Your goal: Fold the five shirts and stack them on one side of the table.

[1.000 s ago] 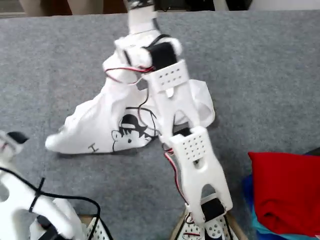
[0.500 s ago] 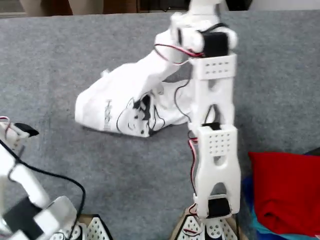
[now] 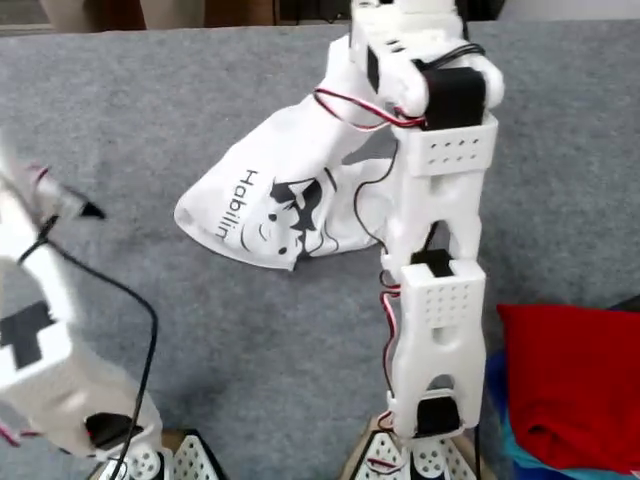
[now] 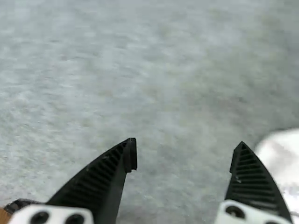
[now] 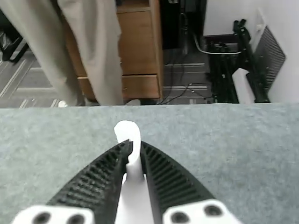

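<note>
Far left, the left gripper [image 4: 187,156] hangs over the grey carpet-like table cover [image 3: 130,110]. Its black ribbed fingers [image 4: 100,175] are spread wide with nothing between them. Just beside one fingertip lies an edge of the white fabric shirt with a black cartoon print [image 3: 265,205]. Centre now: that shirt is lifted at one end and drapes from the right gripper [image 5: 132,151] down to the cover, print facing up. The right gripper's fingers are pinched narrow on a fold of the white fabric, and a curl of it pokes out beyond the tips. Far right, well apart from both sets of fingers, a folded red shirt [image 3: 570,375] tops a stack over blue cloth [image 3: 493,375] and teal cloth [image 3: 525,455].
</note>
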Controlling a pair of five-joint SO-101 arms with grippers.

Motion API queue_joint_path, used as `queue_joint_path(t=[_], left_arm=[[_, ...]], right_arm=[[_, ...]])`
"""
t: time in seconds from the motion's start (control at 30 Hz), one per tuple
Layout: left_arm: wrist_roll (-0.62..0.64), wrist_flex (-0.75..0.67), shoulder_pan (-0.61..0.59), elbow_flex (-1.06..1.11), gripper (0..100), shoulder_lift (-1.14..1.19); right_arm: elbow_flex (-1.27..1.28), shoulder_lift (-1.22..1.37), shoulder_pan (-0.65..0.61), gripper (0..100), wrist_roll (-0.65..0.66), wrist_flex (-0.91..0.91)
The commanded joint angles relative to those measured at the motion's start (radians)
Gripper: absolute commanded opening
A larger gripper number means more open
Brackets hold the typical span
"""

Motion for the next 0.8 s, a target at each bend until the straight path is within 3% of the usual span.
queue_joint_path(t=[0.0,0.33,0.47,0.77], left_arm=[[0.055,0.028,0.155,-0.299,33,0.065],[0.068,-0.103,0.41,-0.835,33,0.529],[0.069,-0.092,0.489,-1.003,33,0.676],[0.069,-0.014,0.588,-1.146,33,0.831]], right_arm=[[-0.059,0.012,-0.027,0.5,0.011,0.037],[-0.064,0.163,0.019,0.5,0.005,0.133],[-0.064,0.191,0.05,0.5,0.005,0.132],[-0.064,0.206,0.102,0.5,0.006,0.13]])
